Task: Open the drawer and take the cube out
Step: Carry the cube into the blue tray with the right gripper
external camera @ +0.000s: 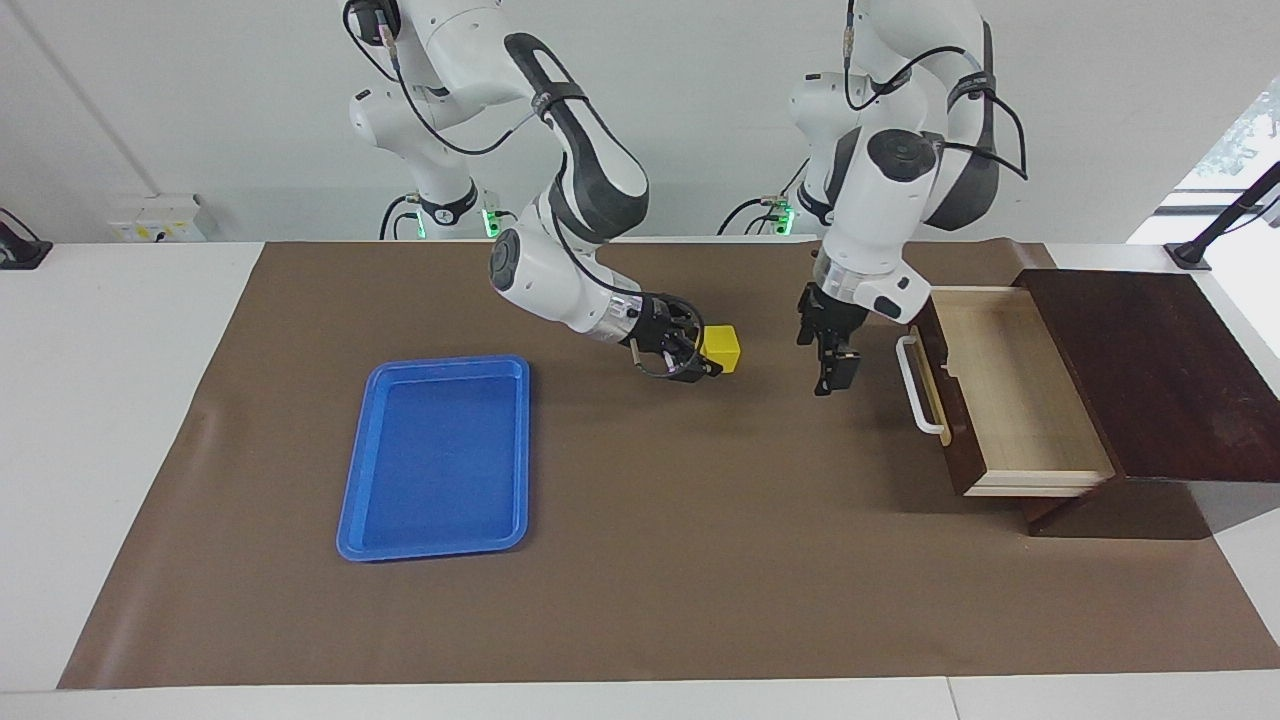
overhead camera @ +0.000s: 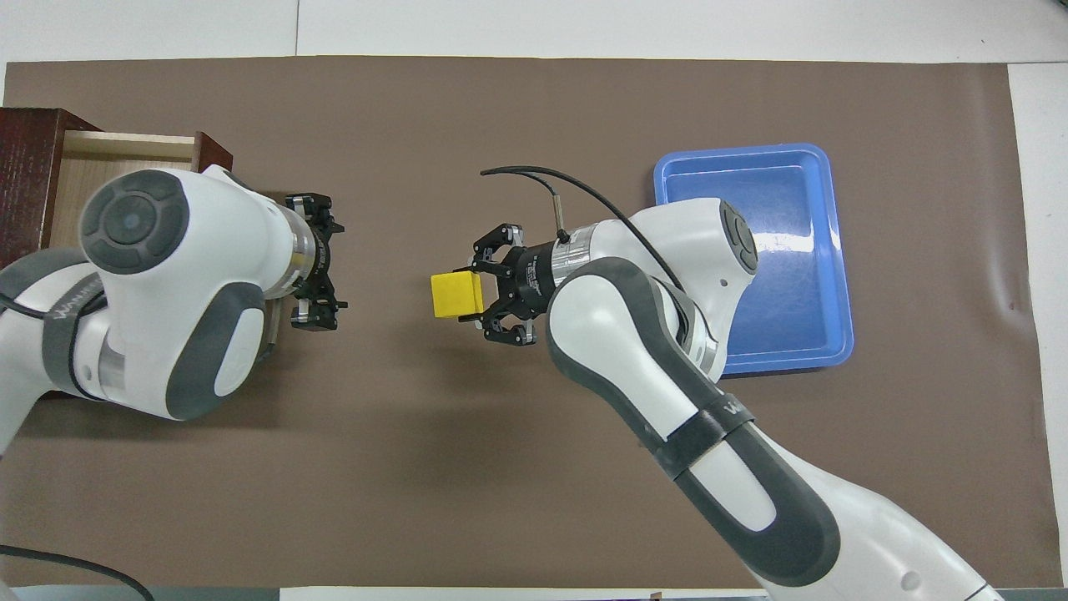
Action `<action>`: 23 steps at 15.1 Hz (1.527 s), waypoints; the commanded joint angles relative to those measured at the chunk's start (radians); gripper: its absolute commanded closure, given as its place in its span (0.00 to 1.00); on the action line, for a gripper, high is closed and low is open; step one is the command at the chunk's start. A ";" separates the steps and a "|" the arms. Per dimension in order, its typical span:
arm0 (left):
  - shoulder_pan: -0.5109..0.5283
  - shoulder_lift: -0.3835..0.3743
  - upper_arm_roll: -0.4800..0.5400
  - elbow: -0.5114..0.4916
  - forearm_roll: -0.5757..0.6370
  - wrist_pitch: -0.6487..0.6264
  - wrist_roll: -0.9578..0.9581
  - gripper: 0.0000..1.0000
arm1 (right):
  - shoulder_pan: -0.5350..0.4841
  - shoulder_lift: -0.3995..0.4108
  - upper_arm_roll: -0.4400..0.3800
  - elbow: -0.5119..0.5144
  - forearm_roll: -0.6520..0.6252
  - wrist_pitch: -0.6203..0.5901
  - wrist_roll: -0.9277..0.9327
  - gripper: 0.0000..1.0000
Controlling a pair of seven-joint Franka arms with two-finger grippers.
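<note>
With the drawer (external camera: pixel 1010 400) pulled well out of its dark cabinet (external camera: pixel 1150 380) at the left arm's end of the tabletop (external camera: pixel 120 400), we judge the opening done: its pale inside lies bare and we see nothing in it. The cube (external camera: pixel 721 348) is already out, pinched by our right end effector (external camera: pixel 706 352), which holds it in the air over the brown mat (external camera: pixel 650 580), between the drawer's front and the blue tray (external camera: pixel 440 455). What may remain is setting the cube down; the tray is a likely place, though that is only our guess.

Our left end effector (external camera: pixel 835 365) hangs just in front of the white handle (external camera: pixel 918 385), apart from it and carrying nothing; its fingers point down, and they stand fully apart.

From the facing view we see the whole drawer and its handle. From overhead, the left arm covers most of the drawer and all of the handle, yet that view shows better how the right fingers (overhead camera: pixel 477 269) flank the cube (overhead camera: pixel 456 295) on two sides.
</note>
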 commanded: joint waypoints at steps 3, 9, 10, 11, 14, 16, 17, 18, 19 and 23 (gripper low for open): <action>0.111 0.051 -0.008 -0.002 0.139 0.026 0.064 0.00 | -0.250 0.013 0.000 0.035 -0.054 -0.153 -0.005 1.00; 0.228 0.056 -0.008 0.006 0.173 0.044 0.071 0.00 | -0.540 0.016 -0.001 0.001 -0.134 -0.353 -0.247 1.00; 0.246 0.056 -0.007 0.008 0.188 0.044 0.080 0.00 | -0.581 0.012 -0.001 -0.032 -0.148 -0.368 -0.322 1.00; 0.260 0.056 -0.008 0.008 0.214 0.043 0.098 0.00 | -0.604 0.007 -0.003 -0.066 -0.157 -0.375 -0.396 1.00; 0.323 0.056 -0.008 0.006 0.222 0.047 0.179 0.00 | -0.646 0.016 -0.003 -0.116 -0.174 -0.373 -0.477 1.00; 0.355 0.056 -0.008 0.004 0.222 0.047 0.260 0.00 | -0.669 0.027 -0.003 -0.143 -0.210 -0.370 -0.558 1.00; 0.378 0.056 -0.008 0.003 0.222 0.049 0.293 0.00 | -0.677 0.033 -0.003 -0.154 -0.211 -0.370 -0.601 1.00; 0.395 0.054 -0.008 0.001 0.222 0.057 0.322 0.00 | -0.678 0.039 -0.003 -0.163 -0.211 -0.362 -0.640 1.00; 0.407 0.054 -0.008 -0.003 0.222 0.067 0.333 0.00 | -0.678 0.042 -0.004 -0.171 -0.211 -0.355 -0.664 1.00; 0.440 0.056 -0.008 0.000 0.222 0.070 0.383 0.00 | -0.677 0.050 -0.003 -0.185 -0.211 -0.298 -0.678 1.00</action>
